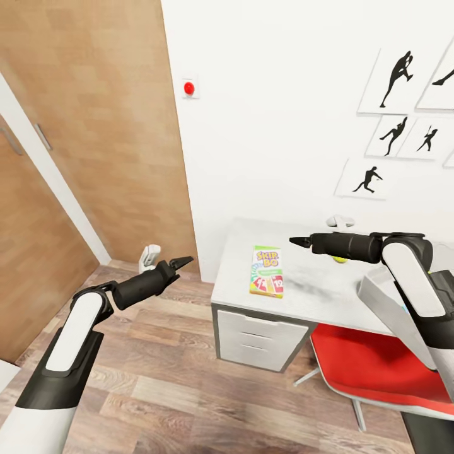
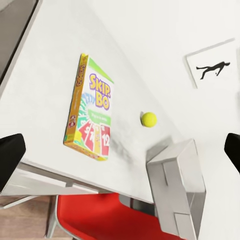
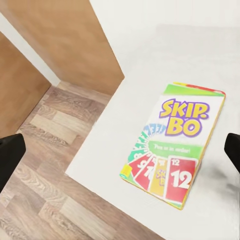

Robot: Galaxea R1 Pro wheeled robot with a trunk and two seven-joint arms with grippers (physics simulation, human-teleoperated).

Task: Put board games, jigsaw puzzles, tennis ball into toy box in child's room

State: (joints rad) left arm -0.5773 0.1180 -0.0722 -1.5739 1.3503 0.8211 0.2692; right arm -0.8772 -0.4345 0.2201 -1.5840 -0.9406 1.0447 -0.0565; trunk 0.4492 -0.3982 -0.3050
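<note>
2 grippers in view, both empty. Right gripper (image 1: 294,241) hangs over the table (image 1: 315,293), above and just past the board game (image 1: 267,272); its fingertips (image 3: 11,155) sit at opposite edges of the right wrist view, so jaws spread wide, the box right of centre between them. Judgement: not yet lined up for a top-down grab of that box. Left gripper (image 1: 183,260) floats off the table's end over the wood floor (image 1: 157,378); its fingertips (image 2: 10,152) likewise show at both edges of the left wrist view, wide apart, nothing between. Looks parked aside so the right arm has room.

Board game lies flat, face up, near the table's end above the white drawers (image 1: 258,337), well clear of other items, so easy to reach. Tennis ball (image 2: 148,119) rests on the tabletop between the game and the toy box (image 2: 177,185), close to the wall. Toy box, light grey, sits at the table edge above the red chair (image 1: 372,369), partly hidden by the right arm in the head view; contents cannot tell. Jigsaw puzzles and the other games: not spotted.

Readable text: "SKIP-BO" in purple-outlined yellow letters on the box lid, "12" on a red card graphic, "10" on another; small green banner text too blurred. Wall holds black silhouette prints (image 1: 391,82) and a red button (image 1: 188,87); wooden door (image 1: 94,126) at the room's corner
</note>
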